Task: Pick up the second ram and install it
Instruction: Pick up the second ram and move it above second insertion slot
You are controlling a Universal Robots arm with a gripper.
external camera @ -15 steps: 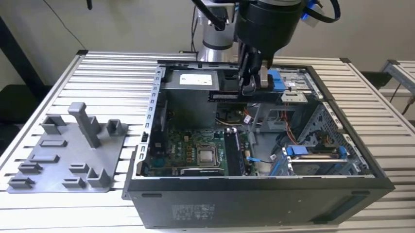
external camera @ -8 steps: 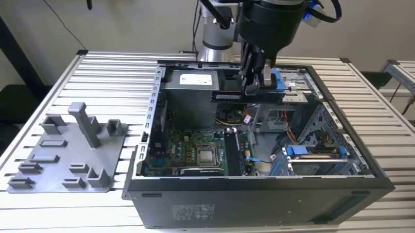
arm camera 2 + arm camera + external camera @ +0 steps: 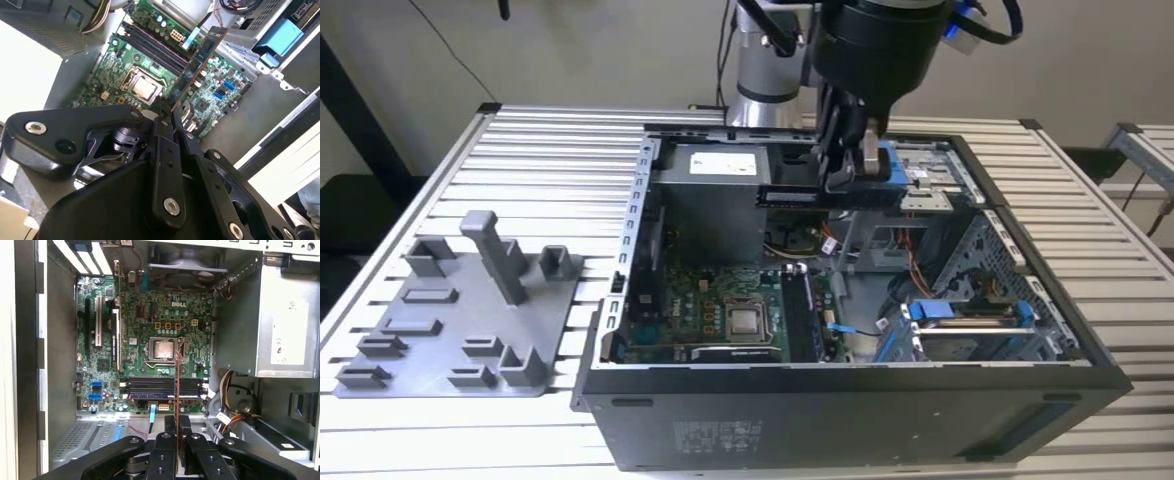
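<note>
So there's the slatted bench (image 3: 520, 140) with the open PC case (image 3: 854, 420) on it, motherboard (image 3: 707, 310) down inside. The hand (image 3: 851, 175) hangs over the case, pinching the second ram (image 3: 801, 195), which sits in the air above the board.

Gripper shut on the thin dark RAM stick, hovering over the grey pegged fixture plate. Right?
No. The gripper is shut on the thin dark RAM stick, but over the open black computer case, not the grey pegged fixture plate, as the exterior view shows.
</note>
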